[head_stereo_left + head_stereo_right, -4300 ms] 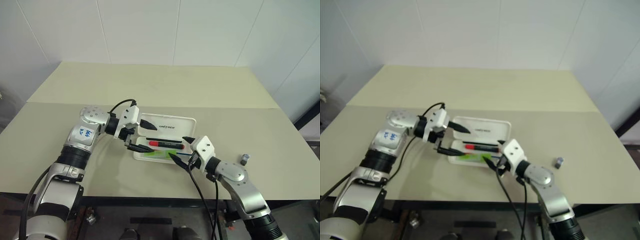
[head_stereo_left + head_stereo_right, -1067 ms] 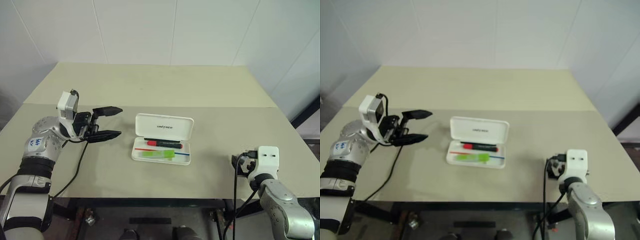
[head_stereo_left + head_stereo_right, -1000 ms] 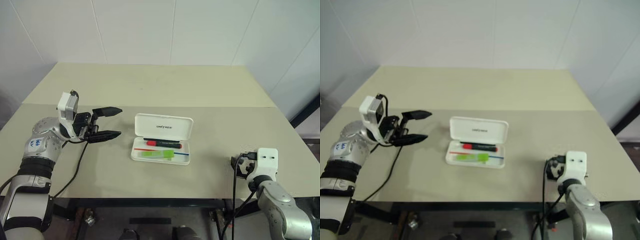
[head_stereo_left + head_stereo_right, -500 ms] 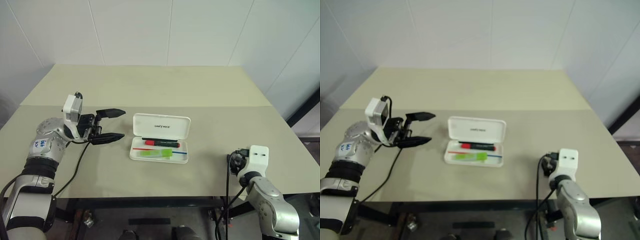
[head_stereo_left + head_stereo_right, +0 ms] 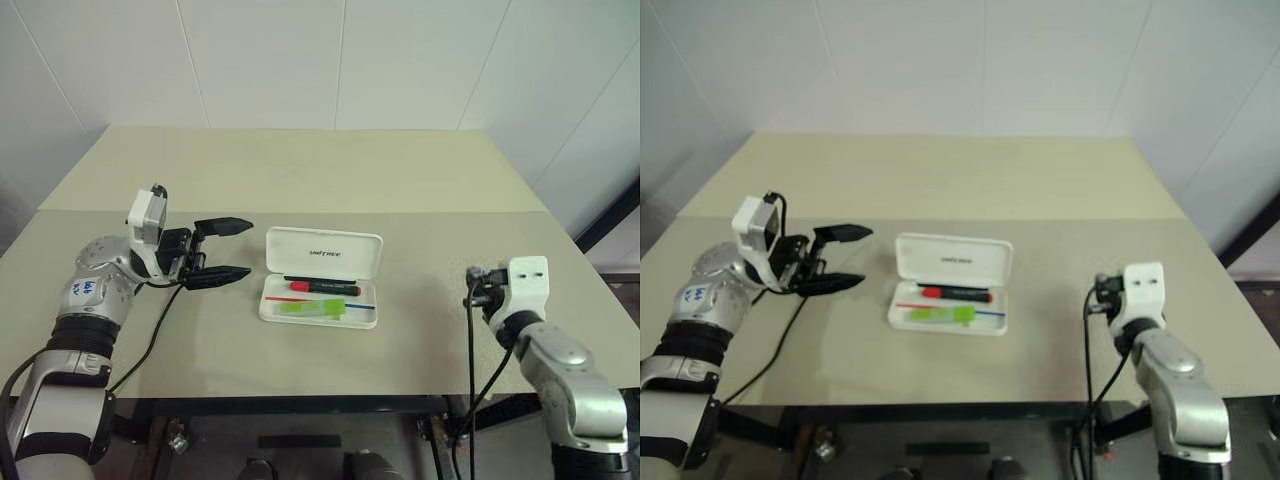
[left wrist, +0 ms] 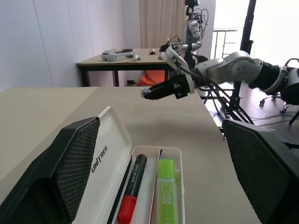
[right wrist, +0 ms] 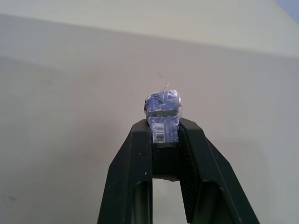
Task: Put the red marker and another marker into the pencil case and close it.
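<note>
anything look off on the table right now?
Yes: the right gripper is shut on a small purple-wrapped item, not a marker. The pencil case lies open with the red marker and green marker inside.

Bare table point(image 5: 300, 175) lies between the wide-open left gripper point(image 5: 228, 250) and the pencil case point(image 5: 320, 278), whose raised lid point(image 5: 324, 254) stands on the case's far side. From the right gripper point(image 7: 164, 135), pinched on a small blue-wrapped object point(image 7: 162, 112), the tabletop toward the case is unobstructed.
</note>
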### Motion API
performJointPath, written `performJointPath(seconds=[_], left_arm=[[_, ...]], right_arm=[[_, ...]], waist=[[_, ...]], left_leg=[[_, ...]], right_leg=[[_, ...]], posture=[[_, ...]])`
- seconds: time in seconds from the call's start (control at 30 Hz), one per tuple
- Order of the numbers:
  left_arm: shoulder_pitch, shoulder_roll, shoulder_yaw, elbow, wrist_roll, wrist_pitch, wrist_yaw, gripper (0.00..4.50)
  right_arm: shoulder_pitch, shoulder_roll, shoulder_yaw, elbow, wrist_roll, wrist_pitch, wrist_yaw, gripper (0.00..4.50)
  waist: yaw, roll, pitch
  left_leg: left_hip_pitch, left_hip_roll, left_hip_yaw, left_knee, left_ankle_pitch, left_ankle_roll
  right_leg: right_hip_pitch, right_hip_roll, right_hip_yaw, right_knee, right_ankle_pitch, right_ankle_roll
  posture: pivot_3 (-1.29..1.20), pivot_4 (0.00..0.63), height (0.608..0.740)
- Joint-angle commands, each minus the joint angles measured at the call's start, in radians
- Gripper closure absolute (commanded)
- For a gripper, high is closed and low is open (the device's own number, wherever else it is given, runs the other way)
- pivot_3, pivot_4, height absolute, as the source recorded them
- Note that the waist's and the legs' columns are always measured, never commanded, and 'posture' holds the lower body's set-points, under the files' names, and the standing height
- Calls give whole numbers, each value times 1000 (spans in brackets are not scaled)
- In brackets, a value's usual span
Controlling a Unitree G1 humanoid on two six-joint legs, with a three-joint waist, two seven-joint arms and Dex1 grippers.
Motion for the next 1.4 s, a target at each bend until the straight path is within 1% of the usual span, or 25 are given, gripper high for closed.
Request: performJointPath(seconds=[0.03,0.17,0.3,0.43,0.53,0.63,0.87,1.1,1.4], left_arm=[[-8,1,26,-24,-9,-5,-112,0],[-5,-5,27,-25,-8,-5,-112,0],[9,-9,38,-40,-7,-2,-112,0],[26,-14,51,-57,-1,4,-112,0],[32,-17,62,-67,4,9,-112,0],[41,-18,73,-81,8,17,-112,0],[58,-25,97,-108,17,31,-112,0],[68,-32,119,-123,34,40,-112,0],[63,-49,134,-120,56,45,-112,0]], right_arm=[[-36,-55,33,-85,62,-20,116,4119],[-34,-155,108,-127,113,-17,285,4119],[-28,-260,202,-133,112,-47,438,4119],[-75,-278,287,-71,58,-115,496,4119],[-121,-275,345,-22,29,-156,545,4119],[-204,-253,405,58,-6,-181,576,4119],[-339,-233,501,252,-92,-261,662,4119],[-379,-185,563,347,-154,-306,709,4119],[-408,-105,564,357,-185,-312,705,4119]], waist=[[0,0,0],[3,0,0],[5,0,0],[1,0,0],[2,0,0],[3,0,0],[4,0,0],[4,0,0],[3,0,0]], left_leg=[[0,0,0,0,0,0],[0,0,-1,0,0,0],[-1,0,0,1,0,0],[0,0,0,1,0,0],[0,1,0,2,0,0],[0,1,0,2,0,0],[-1,1,0,1,-1,-1],[-1,1,0,2,-1,-1],[0,1,0,3,-1,-1]], right_leg=[[0,0,0,0,0,0],[0,0,-1,0,0,0],[1,-1,-1,-1,0,0],[1,0,0,-1,0,0],[1,0,-1,-1,0,0],[1,0,-1,-1,0,0],[0,-1,-1,-1,0,-1],[0,-1,-1,0,0,-1],[0,-1,-2,1,0,-1]], posture=[[0,150,740],[0,150,740],[0,150,740],[0,150,740],[0,150,740],[0,150,740],[0,150,740],[0,150,740],[0,150,740]])
